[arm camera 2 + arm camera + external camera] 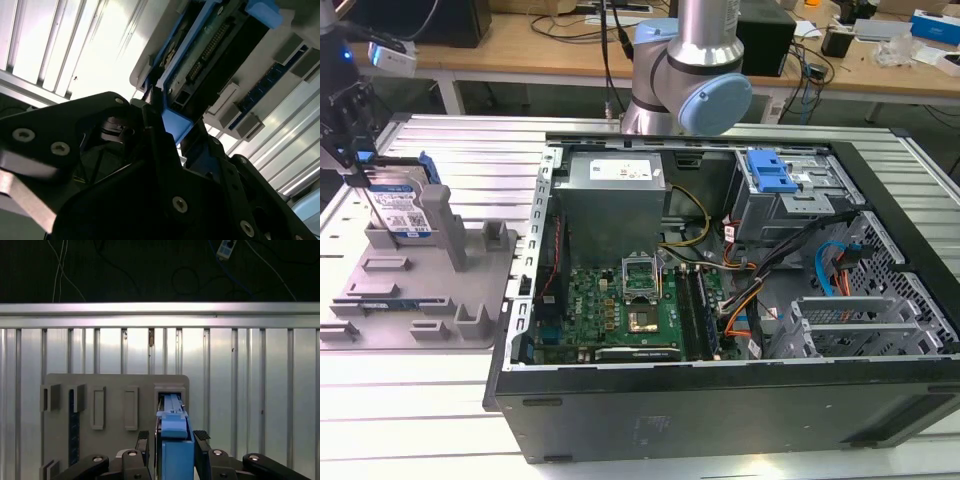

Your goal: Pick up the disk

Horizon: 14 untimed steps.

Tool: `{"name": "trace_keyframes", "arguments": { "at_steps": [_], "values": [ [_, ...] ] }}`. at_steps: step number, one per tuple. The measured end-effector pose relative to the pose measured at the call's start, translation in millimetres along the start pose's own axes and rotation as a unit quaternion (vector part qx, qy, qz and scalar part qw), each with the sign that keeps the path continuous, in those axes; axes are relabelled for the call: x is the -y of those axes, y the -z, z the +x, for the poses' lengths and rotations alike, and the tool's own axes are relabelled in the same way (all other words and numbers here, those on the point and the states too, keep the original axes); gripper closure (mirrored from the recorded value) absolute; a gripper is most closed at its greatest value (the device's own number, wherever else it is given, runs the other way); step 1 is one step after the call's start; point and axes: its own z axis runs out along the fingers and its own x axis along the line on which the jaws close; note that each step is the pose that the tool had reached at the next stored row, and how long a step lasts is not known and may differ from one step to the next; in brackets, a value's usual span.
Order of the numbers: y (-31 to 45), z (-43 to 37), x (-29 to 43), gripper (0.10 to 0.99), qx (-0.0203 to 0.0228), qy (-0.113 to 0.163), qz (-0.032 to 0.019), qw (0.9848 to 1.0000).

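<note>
The disk point(402, 208) stands on edge in a slot of the grey fixture point(430, 300), at the exterior view's left; its silver face with a white-and-blue label shows. My gripper point(362, 172) is at the disk's upper end. In the first wrist view the disk's blue rail point(174, 432) runs between my two dark fingers point(144, 440), with a gap between the left one and the disk, so my gripper point(172, 441) is still open around it. In the second wrist view one finger point(155, 117) lies along the blue rail end point(175, 125), and the disk's connector side point(210, 55) shows.
An open black computer case point(720, 400) with a motherboard, cables and a blue drive-bay latch point(770, 172) lies to the exterior view's right of the fixture. The arm's base point(690, 70) rises behind it. Ribbed aluminium tabletop point(450, 140) surrounds the fixture, which carries several upright posts point(452, 225).
</note>
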Motion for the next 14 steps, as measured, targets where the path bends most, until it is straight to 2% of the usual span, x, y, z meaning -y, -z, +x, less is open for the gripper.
{"name": "trace_keyframes", "arguments": {
  "at_steps": [1, 14],
  "values": [
    [-0.4, 0.0, 0.0, 0.702, 0.0000, 0.000, 0.0000, 1.0000],
    [-2.0, -0.1, 0.1, 0.718, 0.0000, 0.000, 0.0000, 1.0000]
  ]
}}
